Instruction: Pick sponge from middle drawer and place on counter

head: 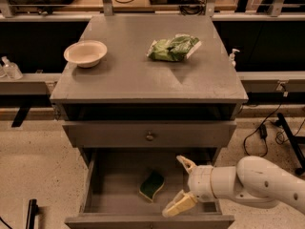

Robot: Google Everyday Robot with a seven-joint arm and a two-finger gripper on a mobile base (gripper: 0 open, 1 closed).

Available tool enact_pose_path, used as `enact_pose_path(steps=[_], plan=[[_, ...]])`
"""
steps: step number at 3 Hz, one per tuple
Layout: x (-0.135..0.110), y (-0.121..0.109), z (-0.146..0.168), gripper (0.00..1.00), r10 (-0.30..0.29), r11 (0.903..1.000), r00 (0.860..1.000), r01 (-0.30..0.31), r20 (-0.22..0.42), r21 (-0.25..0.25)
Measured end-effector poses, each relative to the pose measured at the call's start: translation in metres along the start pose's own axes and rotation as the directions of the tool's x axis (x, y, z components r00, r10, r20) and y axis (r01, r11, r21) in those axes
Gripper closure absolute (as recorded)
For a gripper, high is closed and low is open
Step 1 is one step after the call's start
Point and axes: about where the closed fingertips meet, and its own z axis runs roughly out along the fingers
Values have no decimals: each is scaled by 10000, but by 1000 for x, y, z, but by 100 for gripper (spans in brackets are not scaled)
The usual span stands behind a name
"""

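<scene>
The sponge (152, 185), dark green with a pale yellow edge, lies on the bare grey floor of the open middle drawer (109, 194). My gripper (180, 184) hangs over the drawer's right part, just right of the sponge and apart from it. Its two cream fingers (178, 204) are spread wide and hold nothing. My white arm comes in from the lower right. The counter (128, 70) is the broad grey top of the cabinet above.
A cream bowl (86, 53) stands at the counter's left and a crinkly green bag (172, 47) at its back right. A closed drawer front with a small knob (149, 137) sits just above the open drawer. Cables lie on the floor at right.
</scene>
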Motion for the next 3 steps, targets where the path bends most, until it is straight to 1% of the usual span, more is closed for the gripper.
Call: enact_pose_path(steps=[1, 2, 3], plan=[[33, -2, 46, 0, 160, 9997, 9994, -154, -321, 182], [60, -14, 73, 0, 403, 9959, 9974, -352, -601, 834], [77, -33, 92, 0, 706, 9894, 9958, -624, -588, 1312]])
